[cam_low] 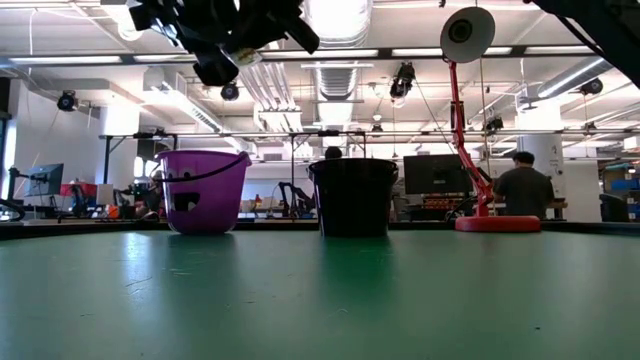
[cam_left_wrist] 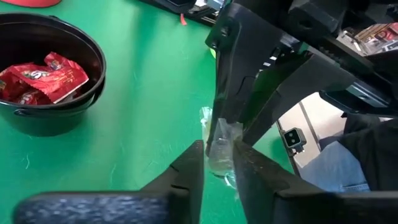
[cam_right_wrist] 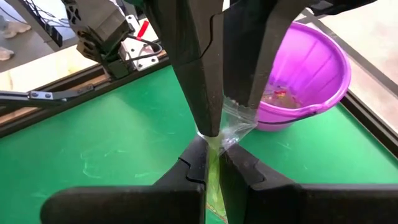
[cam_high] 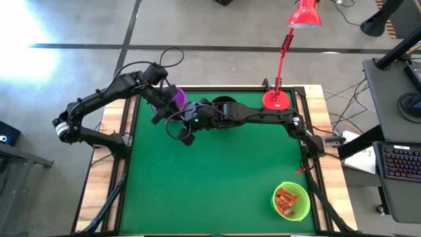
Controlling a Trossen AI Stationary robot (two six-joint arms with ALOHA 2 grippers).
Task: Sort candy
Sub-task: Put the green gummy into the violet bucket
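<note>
Both grippers meet in the air beside the purple cup [cam_high: 173, 99], the right shut on one clear, pale green wrapped candy [cam_left_wrist: 219, 144], the left still closing on it. My left gripper [cam_left_wrist: 217, 152] reaches in from the table's left [cam_high: 160, 113]. My right gripper [cam_right_wrist: 212, 152] reaches across from the right [cam_high: 179, 125]. In the low view the two grippers [cam_low: 230, 40] hang high over the table. The purple cup [cam_right_wrist: 305, 74] holds a few sweets. The black cup [cam_left_wrist: 50, 74] holds red-wrapped candy [cam_left_wrist: 43, 78]. The green cup [cam_high: 291, 201] holds orange-red candy [cam_high: 285, 197]. My left gripper is closing on the candy's clear wrapper [cam_left_wrist: 214, 155] between its two fingers, at one end of the sweet. The candy is lifted clear of the table, held by the right gripper. My right gripper pinches the opposite end of the wrapper [cam_right_wrist: 214, 149] between its two fingers, facing the left gripper's fingers [cam_right_wrist: 205, 93]. Crinkled clear film [cam_right_wrist: 239, 118] bulges out between the two grippers. The candy is off the table.
The purple cup [cam_low: 203, 190] and the black cup [cam_low: 352, 195] stand side by side at the table's far edge. A red desk lamp [cam_high: 276, 99] stands at the far right corner. The green cup sits near the right front corner. Bare green mat [cam_high: 217, 178] fills the middle.
</note>
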